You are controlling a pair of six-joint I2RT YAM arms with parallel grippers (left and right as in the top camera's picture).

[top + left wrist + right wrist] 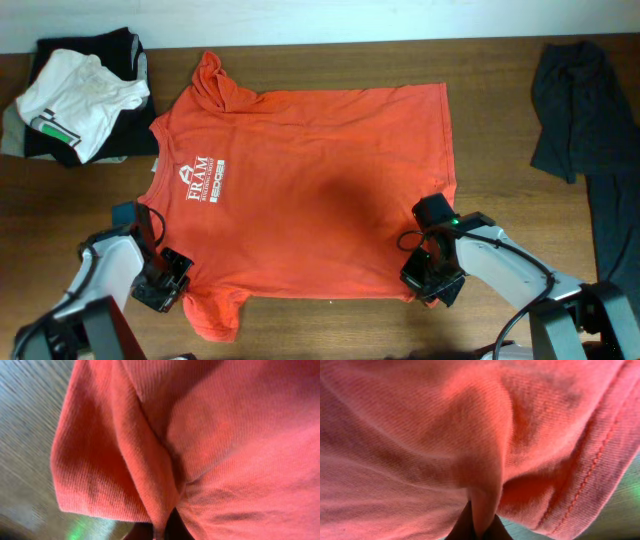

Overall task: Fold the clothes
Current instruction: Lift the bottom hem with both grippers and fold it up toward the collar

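The red-orange T-shirt [310, 190] lies spread flat on the wooden table, collar to the left, with small white "FRAM" lettering [205, 180] showing. My left gripper [165, 280] is shut on a fold of the shirt near its front-left sleeve [212, 315]. The left wrist view shows the pinched ridge of cloth [162, 525] between my fingers. My right gripper [425, 275] is shut on the shirt at its front-right hem corner. The right wrist view shows a pinched fold [482, 520] and the stitched hem [595, 465].
A white T-shirt with a green stripe [75, 100] lies on a dark garment [125, 55] at the back left. Another dark grey-black garment [575, 110] lies at the right edge. Bare wood table [330, 330] runs along the front.
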